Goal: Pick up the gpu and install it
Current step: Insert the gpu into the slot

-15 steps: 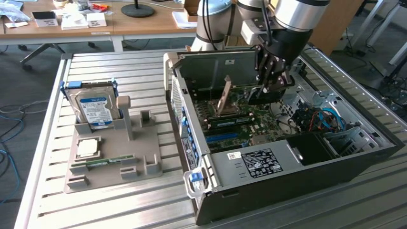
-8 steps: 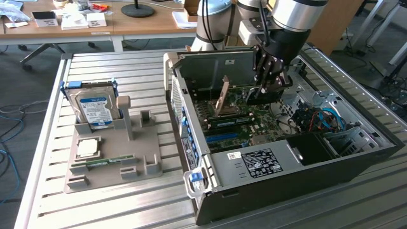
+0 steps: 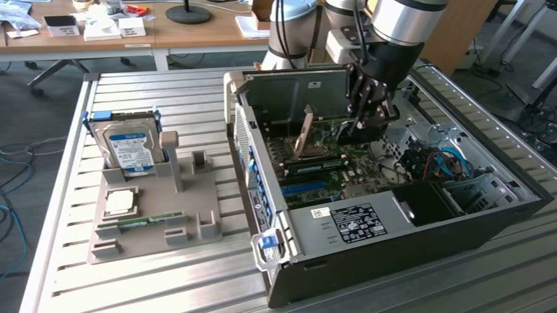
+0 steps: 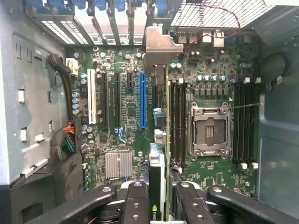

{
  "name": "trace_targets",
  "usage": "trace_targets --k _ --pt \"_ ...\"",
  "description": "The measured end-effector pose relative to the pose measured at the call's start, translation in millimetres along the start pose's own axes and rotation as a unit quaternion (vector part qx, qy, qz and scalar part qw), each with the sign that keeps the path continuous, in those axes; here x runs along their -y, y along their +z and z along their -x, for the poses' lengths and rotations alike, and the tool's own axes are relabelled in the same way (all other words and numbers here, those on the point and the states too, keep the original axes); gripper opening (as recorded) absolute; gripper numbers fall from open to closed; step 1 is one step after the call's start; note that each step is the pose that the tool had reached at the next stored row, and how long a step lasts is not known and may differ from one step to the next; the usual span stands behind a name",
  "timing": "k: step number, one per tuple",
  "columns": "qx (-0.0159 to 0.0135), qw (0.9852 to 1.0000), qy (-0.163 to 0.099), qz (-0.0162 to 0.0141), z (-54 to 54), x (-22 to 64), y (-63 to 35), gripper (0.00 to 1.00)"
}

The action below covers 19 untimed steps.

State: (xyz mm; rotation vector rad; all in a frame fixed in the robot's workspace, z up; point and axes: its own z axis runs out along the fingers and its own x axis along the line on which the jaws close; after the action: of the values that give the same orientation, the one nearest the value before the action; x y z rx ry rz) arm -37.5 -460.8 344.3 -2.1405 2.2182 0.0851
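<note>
Wrist view: the hand (image 4: 161, 201) is closed on the gpu (image 4: 157, 161). Its fingers (image 4: 135, 200) clamp the card edge-on, so it stands upright over the motherboard (image 4: 126, 116) inside the computer case (image 3: 418, 228). The card is not seated. Its silvery bracket (image 4: 159, 46) hangs near the case's rear slot openings, and its lower edge runs just beside the blue slot (image 4: 142, 100), between that slot and the memory slots (image 4: 178, 121).

Seating it well seems to call for keeping the card plumb and squaring its edge over one long slot, with the bracket meeting the rear opening at the same time. A tilt would likely jam the connector. Which slot is meant cannot be told.

Close around the card are a finned heat sink (image 4: 119, 164), a cable bundle (image 4: 65, 140) at the case's side wall, and the open processor socket (image 4: 209, 130) beyond the memory slots.

Exterior view, as an onlooker sees it: the case lies open on the slatted table (image 3: 174, 287), toward the edge on the exterior view's right, and the arm reaches down into it. Toward the edge on the exterior view's left, a grey holder (image 3: 148, 235) carries a memory stick (image 3: 139, 222), a processor chip (image 3: 119, 202) and a hard drive (image 3: 130, 149). A wooden desk (image 3: 174, 36) stands past the far edge.
</note>
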Motion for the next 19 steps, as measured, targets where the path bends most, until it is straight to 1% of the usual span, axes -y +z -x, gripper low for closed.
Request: trace_targets --k 9,15,19 --pt "0.0000 1.0000 0.000 0.0000 -0.1 0.0 1.6 0.27" --pt "0.0000 1.0000 0.000 0.0000 -0.5 0.0 6.2 0.27" --pt "-0.0002 1.0000 0.000 0.0000 -0.5 0.0 6.4 0.27"
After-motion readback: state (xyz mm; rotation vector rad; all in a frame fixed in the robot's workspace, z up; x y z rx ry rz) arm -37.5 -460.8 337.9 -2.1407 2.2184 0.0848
